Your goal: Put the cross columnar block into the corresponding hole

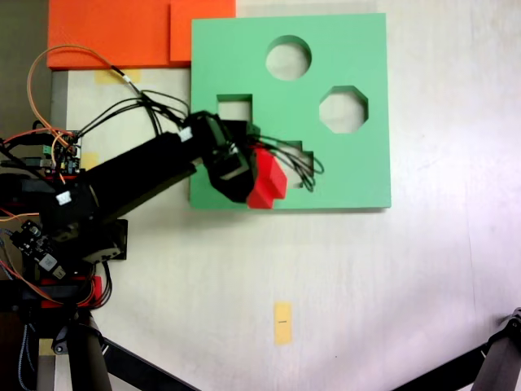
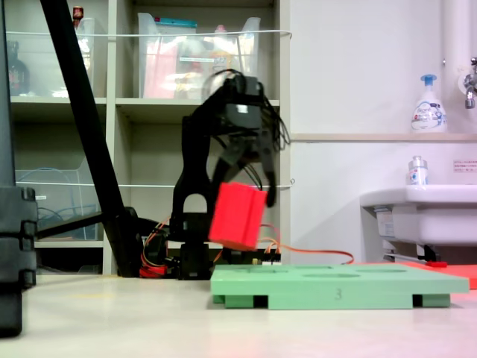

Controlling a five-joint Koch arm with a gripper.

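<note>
End effector [image 2: 250,195] grips the red block [image 2: 237,216], tilted, above the green board [image 2: 339,286] beside its plus-shaped hole [image 1: 303,167].

Both fixed views are evenly and brightly lit; the table [image 1: 423,285] is washed pale, shadows are kept soft, and slight blur is seen throughout.

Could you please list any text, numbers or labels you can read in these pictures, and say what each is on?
"3": on the front edge of the green board.
Soap bottle label: too blurred to read.
Small bottle on the sink: label too small to read.
Sign at the right wall edge: unreadable.
Yellow tag on the table: mark too small to read.
</note>
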